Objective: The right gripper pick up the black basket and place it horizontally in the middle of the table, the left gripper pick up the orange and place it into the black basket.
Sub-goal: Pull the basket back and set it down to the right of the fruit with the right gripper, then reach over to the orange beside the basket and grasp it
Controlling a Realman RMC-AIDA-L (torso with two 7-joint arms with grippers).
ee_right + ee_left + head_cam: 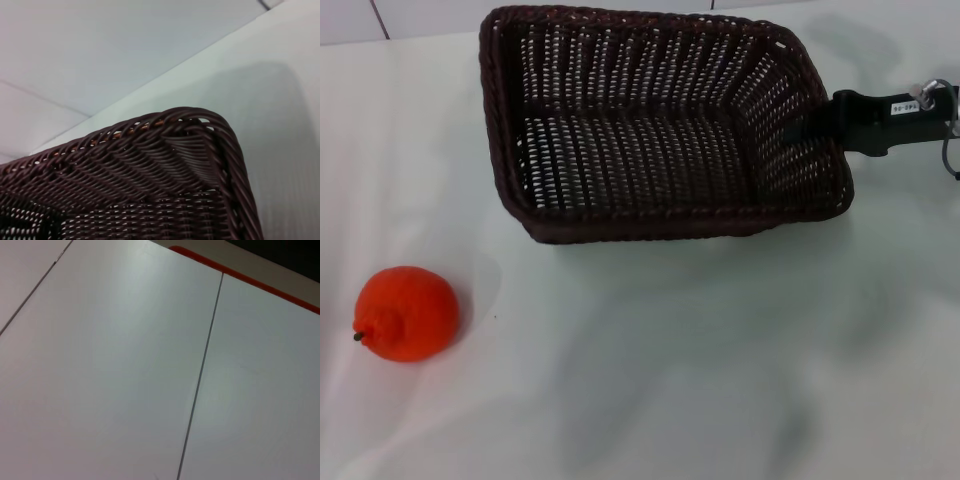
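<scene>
The black basket (650, 130) is at the back middle of the white table (720, 350), tilted, with its opening facing me. Its shadow lies on the table in front of it. My right gripper (802, 127) reaches in from the right and grips the basket's right wall; its black arm end with a white label (900, 107) shows beside the rim. The right wrist view shows a corner of the basket's braided rim (190, 120) close up. The orange (406, 313) lies alone at the front left of the table, stem to the left. My left gripper is out of view.
The left wrist view shows only white panels with thin dark seams (200, 375) and a red strip (250, 280) along one edge. A tiled wall edge (380, 20) runs behind the table at the back left.
</scene>
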